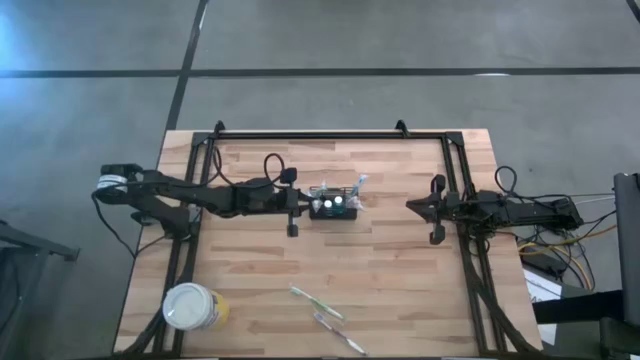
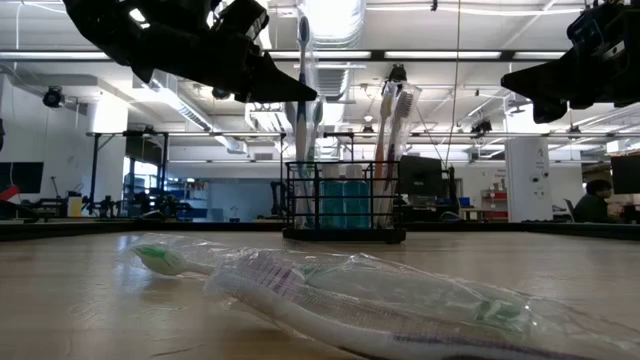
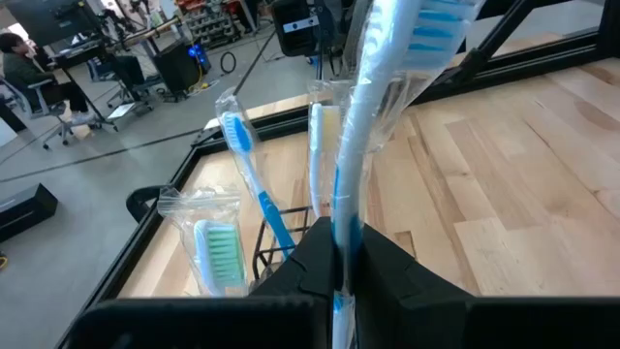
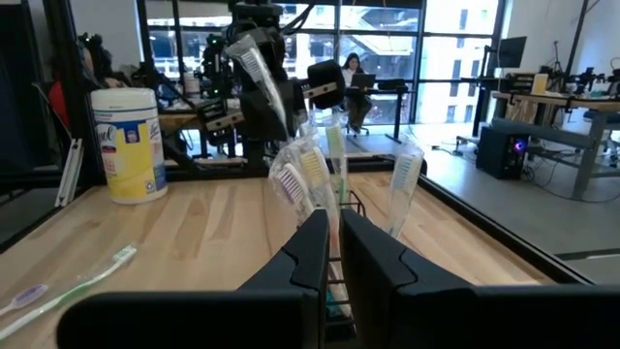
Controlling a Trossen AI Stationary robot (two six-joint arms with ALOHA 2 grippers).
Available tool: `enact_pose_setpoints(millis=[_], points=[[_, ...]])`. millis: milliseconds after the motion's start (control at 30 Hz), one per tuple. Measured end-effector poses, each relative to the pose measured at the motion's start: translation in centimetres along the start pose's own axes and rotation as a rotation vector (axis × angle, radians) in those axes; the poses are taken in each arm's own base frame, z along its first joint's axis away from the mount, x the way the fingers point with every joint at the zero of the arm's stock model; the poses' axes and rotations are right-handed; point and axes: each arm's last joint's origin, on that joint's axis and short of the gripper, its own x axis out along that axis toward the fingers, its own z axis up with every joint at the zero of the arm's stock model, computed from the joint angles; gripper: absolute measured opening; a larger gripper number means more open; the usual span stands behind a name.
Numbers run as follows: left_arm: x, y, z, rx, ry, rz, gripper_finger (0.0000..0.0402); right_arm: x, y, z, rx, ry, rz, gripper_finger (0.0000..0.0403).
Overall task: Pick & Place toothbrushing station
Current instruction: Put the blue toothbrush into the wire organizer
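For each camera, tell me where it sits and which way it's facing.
High: above, straight down on the table; both arms, left gripper, right gripper.
Low: tabletop height, level toward the room; arms overhead.
Left wrist: on the left arm, its shut fingers clamping a wrapped toothbrush.
Right wrist: on the right arm, facing the toothbrushing station; fingers close together.
High and low share the station and loose toothbrushes.

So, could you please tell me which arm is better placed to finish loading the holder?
Probably the left: the left gripper is beside the toothbrushing station, shut on a wrapped toothbrush. The right gripper is farther off, holding nothing.
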Motion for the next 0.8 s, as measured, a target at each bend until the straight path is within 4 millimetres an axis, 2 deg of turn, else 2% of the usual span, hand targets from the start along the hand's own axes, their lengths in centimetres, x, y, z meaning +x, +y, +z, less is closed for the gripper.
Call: enact_pose_setpoints(millis=[333, 800], points=[[0.6, -0.1, -0.7, -0.054, 0.017, 0.005, 0.0022, 0.0, 0.0, 0.0, 0.0, -0.002, 0.0, 0.0027], [2.6, -0.4, -2.8, -0.131, 0.05, 0.141, 0.0023, 0.0, 0.0, 0.0, 0.005, -0.001, 0.002, 0.0027]])
